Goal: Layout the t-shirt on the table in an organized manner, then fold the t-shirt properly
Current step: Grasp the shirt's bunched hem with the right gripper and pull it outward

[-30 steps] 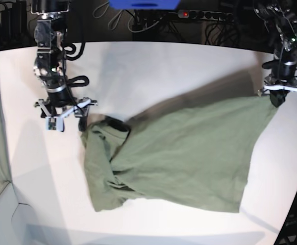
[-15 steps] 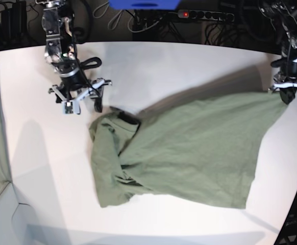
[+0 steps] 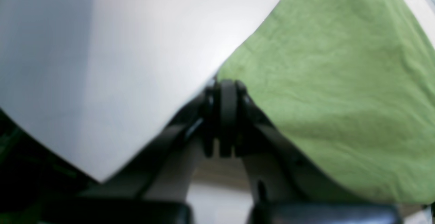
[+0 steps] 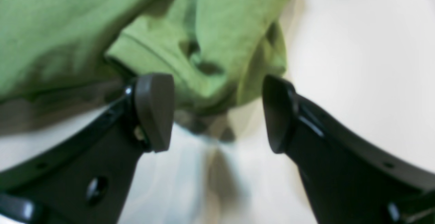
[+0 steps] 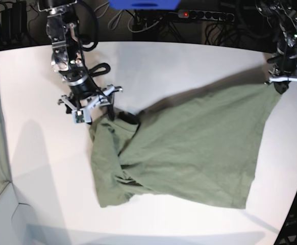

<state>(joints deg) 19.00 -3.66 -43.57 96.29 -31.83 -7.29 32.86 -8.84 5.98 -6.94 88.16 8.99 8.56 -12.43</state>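
- Dark clutter of cables (image 5: 153,23) lies beyond the desk's far edge.
- A power strip (image 5: 204,15) with a red light sits there.
- A blue object (image 5: 143,4) sits mid-edge.

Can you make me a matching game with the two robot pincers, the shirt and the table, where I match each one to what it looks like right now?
Things:
1. left pincer
2. right pincer
3. t-shirt
4. table

States:
A. white and smooth
B. open, hovering at the bunched collar end
C. olive green, spread out but rumpled at one end
D. shut on a corner of the cloth

Pairs: 1-D, 2-B, 3-C, 4-A
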